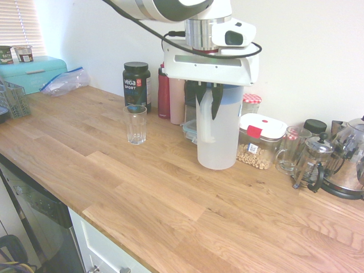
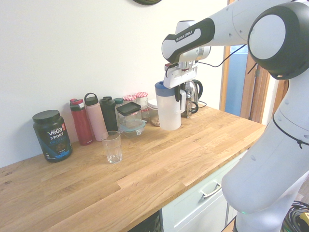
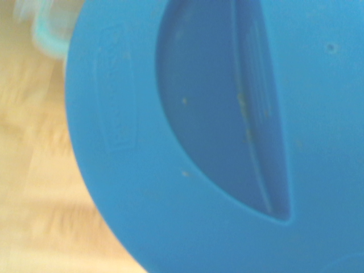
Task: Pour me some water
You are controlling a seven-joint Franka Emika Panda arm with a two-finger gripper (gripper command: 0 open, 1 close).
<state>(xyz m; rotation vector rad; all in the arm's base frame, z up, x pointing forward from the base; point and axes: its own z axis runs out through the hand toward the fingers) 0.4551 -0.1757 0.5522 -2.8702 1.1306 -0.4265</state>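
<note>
A tall translucent white water pitcher (image 1: 217,139) with a blue lid (image 3: 199,142) stands upright near the back of the wooden counter (image 1: 142,187). My gripper (image 1: 208,105) comes down from above and is shut on the handle at the pitcher's side. I cannot tell whether the pitcher's base rests on the wood. In the second exterior view the pitcher (image 2: 169,110) and gripper (image 2: 180,92) show the same hold. An empty clear drinking glass (image 1: 135,124) stands upright on the counter, apart from the pitcher and toward the Vega tub; the same glass (image 2: 112,147) also shows in the second exterior view.
A black Vega tub (image 1: 136,85) and several bottles (image 1: 165,94) line the wall behind the glass. Beside the pitcher sit a food box with a red clip (image 1: 260,142), a glass mug (image 1: 290,149), a French press (image 1: 310,162) and a kettle (image 1: 350,162). A teal bread box (image 1: 34,71) stands far off.
</note>
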